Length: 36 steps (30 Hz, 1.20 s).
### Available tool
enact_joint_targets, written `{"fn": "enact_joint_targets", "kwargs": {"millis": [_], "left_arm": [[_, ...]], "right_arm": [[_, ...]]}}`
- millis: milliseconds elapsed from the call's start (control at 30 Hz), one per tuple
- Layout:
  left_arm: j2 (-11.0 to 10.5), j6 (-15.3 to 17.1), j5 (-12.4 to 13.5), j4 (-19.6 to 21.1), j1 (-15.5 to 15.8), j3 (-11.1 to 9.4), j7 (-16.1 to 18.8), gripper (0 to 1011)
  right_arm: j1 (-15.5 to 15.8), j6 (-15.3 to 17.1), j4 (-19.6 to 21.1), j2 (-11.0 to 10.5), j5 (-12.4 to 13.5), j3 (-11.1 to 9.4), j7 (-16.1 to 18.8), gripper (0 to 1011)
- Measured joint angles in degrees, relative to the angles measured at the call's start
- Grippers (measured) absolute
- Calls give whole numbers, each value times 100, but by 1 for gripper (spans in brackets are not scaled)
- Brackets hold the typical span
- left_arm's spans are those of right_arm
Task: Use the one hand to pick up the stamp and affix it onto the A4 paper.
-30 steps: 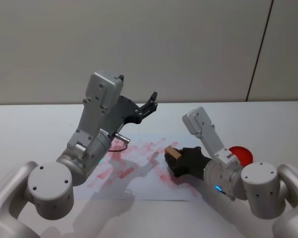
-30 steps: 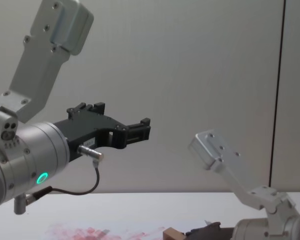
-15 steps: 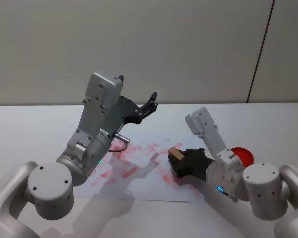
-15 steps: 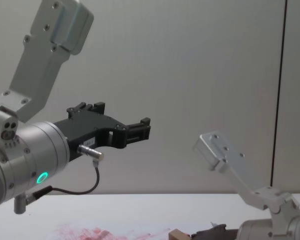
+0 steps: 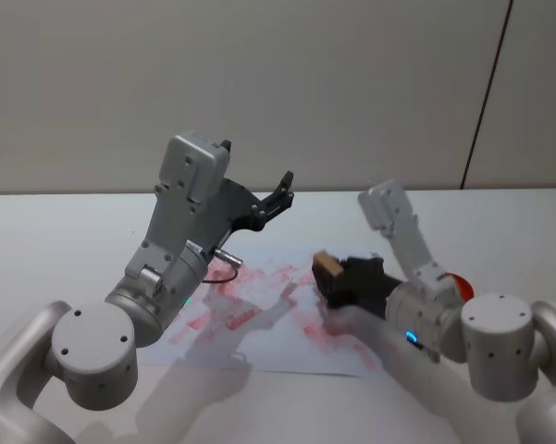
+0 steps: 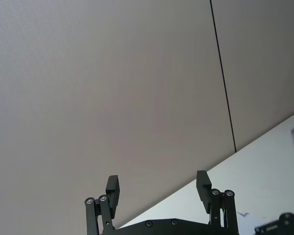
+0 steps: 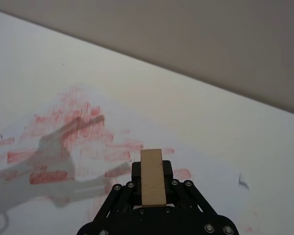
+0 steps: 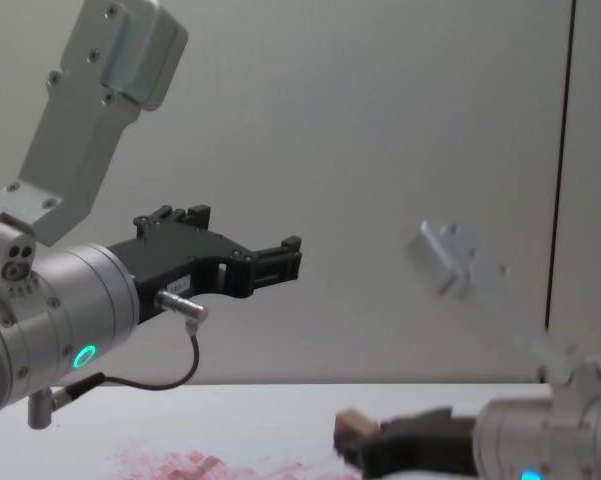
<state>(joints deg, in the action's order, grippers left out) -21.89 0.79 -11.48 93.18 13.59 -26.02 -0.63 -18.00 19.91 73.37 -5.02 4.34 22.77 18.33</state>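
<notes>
- Lifted since a second ago, the right gripper (image 5: 333, 270) has carried the stamp (image 5: 327, 264) up off the A4 paper (image 5: 250, 335); the left arm has not shifted.
- Its claw is pinching the stamp by two opposite sides, with the wooden end sticking out ahead of the fingers.
- The stamp hangs over the right part of the sheet, inside its right edge and above the red blotches.
- The left gripper (image 5: 282, 190) is held high above the paper's far edge, fingers spread with nothing between them and well apart from the stamp.
- The worktop (image 5: 55, 240) lies bare to the left of the sheet and beyond its far edge; a red pad (image 5: 456, 280) sits off the right edge, just behind the right arm.
- From the side, the chest view shows the stamp (image 8: 352, 428) standing clear above the inked paper (image 8: 200, 465).
- The right wrist view shows the stamp (image 7: 152, 181) centred in the claw, blotches on the paper (image 7: 78, 132) ahead, and a small dark mark (image 7: 242, 182) off to one side.
</notes>
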Motion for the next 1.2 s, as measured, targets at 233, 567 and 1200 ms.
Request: {"fn": "enact_joint_targets", "kwargs": {"millis": [233, 567, 1200], "left_arm": [[0, 0, 0, 0, 0, 0, 0, 1001], [0, 0, 0, 0, 0, 0, 0, 1001], [0, 0, 0, 0, 0, 0, 0, 1001]], "right_arm": [[32, -195, 370, -119, 351, -209, -204, 220], [291, -154, 876, -548, 573, -599, -505, 220], [741, 303, 1312, -1128, 460, -949, -579, 220]]}}
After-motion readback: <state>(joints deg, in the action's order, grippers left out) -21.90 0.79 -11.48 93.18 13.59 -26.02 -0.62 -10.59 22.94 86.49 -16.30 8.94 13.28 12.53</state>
